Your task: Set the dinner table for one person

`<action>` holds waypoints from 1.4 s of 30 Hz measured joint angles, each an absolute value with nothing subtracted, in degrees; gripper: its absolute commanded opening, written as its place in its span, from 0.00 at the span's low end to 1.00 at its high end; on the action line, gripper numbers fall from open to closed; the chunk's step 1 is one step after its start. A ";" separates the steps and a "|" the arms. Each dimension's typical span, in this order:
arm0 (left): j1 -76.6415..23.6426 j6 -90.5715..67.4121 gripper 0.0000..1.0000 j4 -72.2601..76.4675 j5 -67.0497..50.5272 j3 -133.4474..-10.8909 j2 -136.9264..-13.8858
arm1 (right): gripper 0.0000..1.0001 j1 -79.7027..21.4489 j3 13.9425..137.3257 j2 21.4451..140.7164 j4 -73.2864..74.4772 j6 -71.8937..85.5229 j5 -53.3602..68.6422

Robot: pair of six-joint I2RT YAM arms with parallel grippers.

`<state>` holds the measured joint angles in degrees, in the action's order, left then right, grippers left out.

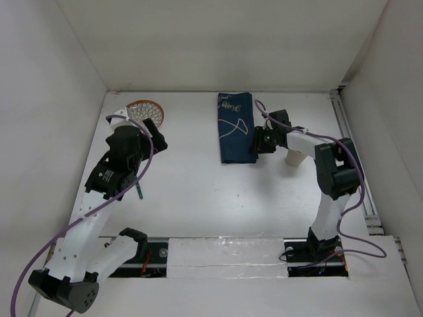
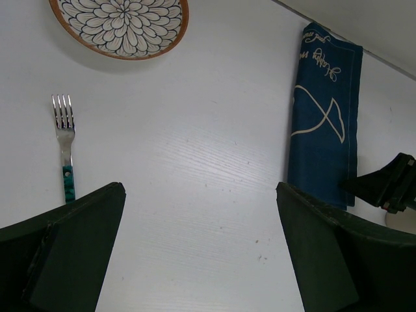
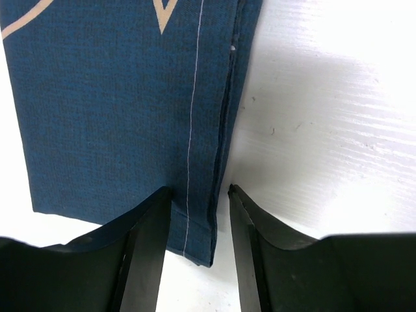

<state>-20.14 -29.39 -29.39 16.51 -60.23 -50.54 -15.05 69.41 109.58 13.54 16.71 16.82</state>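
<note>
The dinner table [image 1: 198, 198] is a large plain white surface. A folded dark blue cloth mat [image 1: 236, 129] with white drawings lies at the back centre. My right gripper [image 1: 256, 146] is low at its near right corner. In the right wrist view the right gripper [image 3: 200, 192] is open, its jaws a narrow way apart and straddling the mat's [image 3: 117, 97] hemmed right edge. A patterned plate [image 1: 145, 111] with an orange rim sits at the back left. A fork [image 2: 65, 143] with a green handle lies near it. My left gripper [image 2: 201, 195] is wide open and empty above bare table.
A pale cup [image 1: 294, 158] stands just right of my right gripper. White walls close in the table at the back and on both sides. A rail [image 1: 350, 152] runs along the right edge. The plate [image 2: 120, 23] and mat [image 2: 325, 117] show in the left wrist view.
</note>
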 measured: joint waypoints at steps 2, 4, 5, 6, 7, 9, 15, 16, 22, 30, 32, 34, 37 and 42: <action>-20.14 -29.39 1.00 -29.39 16.51 -60.23 -50.54 | 0.45 -15.05 69.34 109.38 13.74 16.73 16.47; -20.14 -29.39 1.00 -29.39 16.51 -60.23 -50.54 | 0.42 -15.05 69.32 109.23 13.78 16.71 16.29; -20.14 -29.39 1.00 -29.39 16.51 -60.23 -50.54 | 0.42 -15.05 69.32 109.16 13.82 16.71 16.27; -20.14 -29.39 1.00 -29.39 16.51 -60.23 -50.54 | 0.41 -15.05 69.32 109.12 13.87 16.71 16.23; -20.14 -29.39 1.00 -29.39 16.51 -60.23 -50.54 | 0.41 -15.05 69.32 109.06 13.87 16.73 16.08; -20.14 -29.39 1.00 -29.39 16.53 -60.23 -50.54 | 0.38 -15.05 69.25 108.79 14.00 16.71 15.73; -20.14 -29.39 1.00 -29.39 16.51 -60.23 -50.54 | 0.40 -15.07 69.25 107.57 14.13 16.71 14.81; -20.14 -29.39 1.00 -29.39 16.51 -60.23 -50.54 | 0.42 -15.07 69.25 107.48 14.13 16.73 14.70; -20.14 -29.39 1.00 -29.39 16.51 -60.23 -50.54 | 0.22 -15.44 69.25 107.18 14.55 16.69 13.47; -20.14 -29.39 1.00 -29.39 16.53 -60.23 -50.52 | 0.00 -15.44 69.25 106.52 14.57 16.71 13.30; -20.14 -29.39 1.00 -29.39 16.51 -60.23 -50.52 | 0.00 -15.51 69.25 106.52 14.55 16.69 13.54; -20.14 -29.39 1.00 -29.39 16.51 -60.23 -50.54 | 0.00 -15.81 69.28 106.45 14.52 16.69 13.74; -20.14 -29.39 1.00 -29.39 16.53 -60.23 -50.54 | 0.00 -17.34 70.37 106.30 15.14 16.69 14.02; -20.14 -29.43 1.00 -29.39 16.82 -60.23 -50.50 | 0.00 -24.56 82.65 107.37 20.47 15.70 13.47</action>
<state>-20.14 -29.43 -29.39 16.82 -60.23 -50.50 -24.56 82.65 107.37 20.47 15.70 13.47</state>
